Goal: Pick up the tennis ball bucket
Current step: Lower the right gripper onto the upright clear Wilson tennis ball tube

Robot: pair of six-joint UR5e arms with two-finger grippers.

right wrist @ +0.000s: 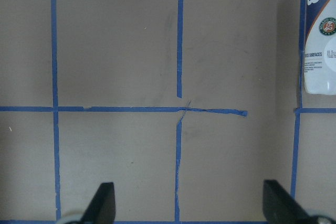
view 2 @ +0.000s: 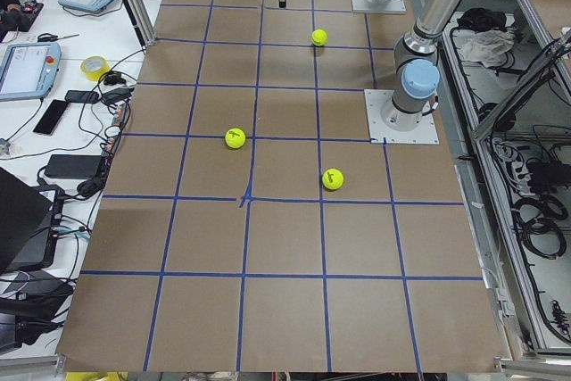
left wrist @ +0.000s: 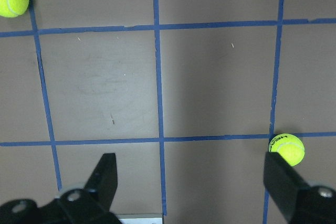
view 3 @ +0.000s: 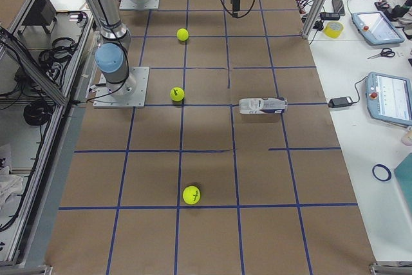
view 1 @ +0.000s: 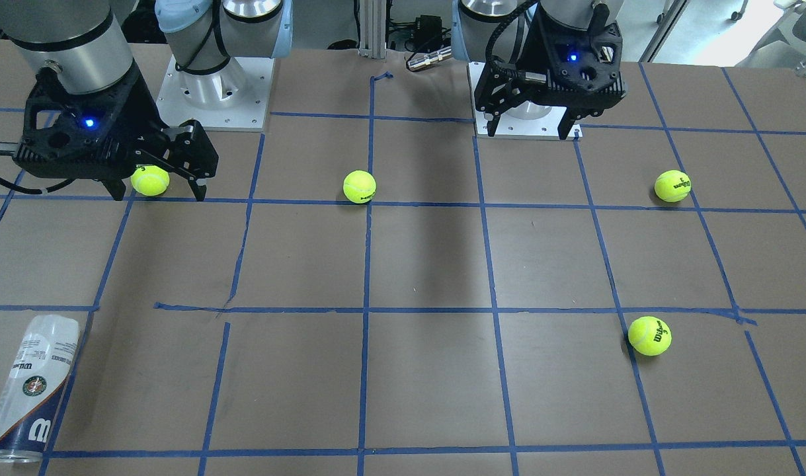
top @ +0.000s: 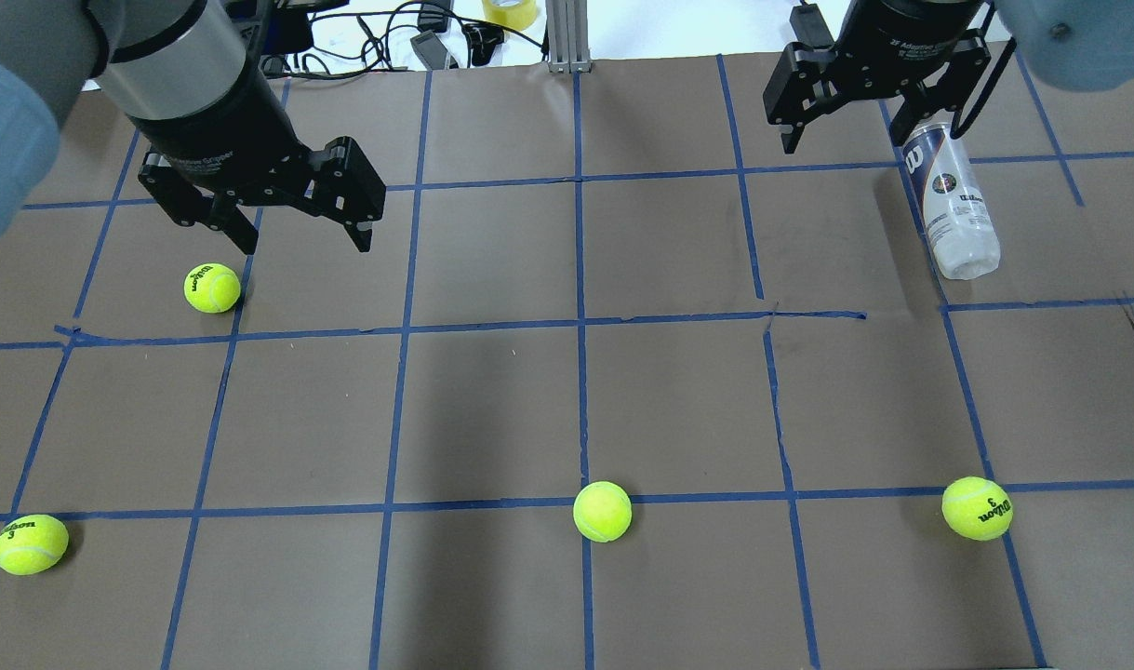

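Observation:
The tennis ball bucket [top: 953,200] is a clear can with a white and navy Wilson label. It lies on its side at the far right of the table, and also shows in the front view [view 1: 34,387] and at the upper right of the right wrist view [right wrist: 321,35]. My right gripper [top: 850,140] is open and empty, raised above the table just left of the can's far end; it also shows in the front view [view 1: 159,194] and the right wrist view [right wrist: 191,205]. My left gripper [top: 304,244] is open and empty, raised over the far left.
Several yellow-green tennis balls lie loose: one below the left gripper [top: 212,288], one at the near left [top: 31,544], one near the centre [top: 602,511], one at the near right [top: 977,508]. Blue tape marks a grid on the brown table [top: 678,400]. Cables lie beyond the far edge.

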